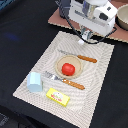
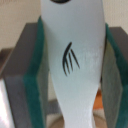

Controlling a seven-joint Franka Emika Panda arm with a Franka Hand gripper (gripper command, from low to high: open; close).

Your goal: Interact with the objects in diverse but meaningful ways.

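Wrist view: gripper (image 2: 70, 65) is clenching a small white piece (image 2: 72, 55) between its green pads (image 2: 36, 75). Exterior view: arm is hovering near the table's far edge, above the placemat (image 1: 95, 95). Judgement: carry step in hand; the next move calls for choosing a set-down spot clear of the tomato (image 1: 68, 69) on the plate (image 1: 59, 64).

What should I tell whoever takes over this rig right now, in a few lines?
Gripper: shut on the small white piece, held between both pads above the far end of the placemat.
Things: red tomato on the plate, between knife and fork; pale blue cup and yellow packet on the placemat's near part.
Done: white piece is in hand.
Left: set it down somewhere sensible; tomato, cup and packet are yet to be handled.
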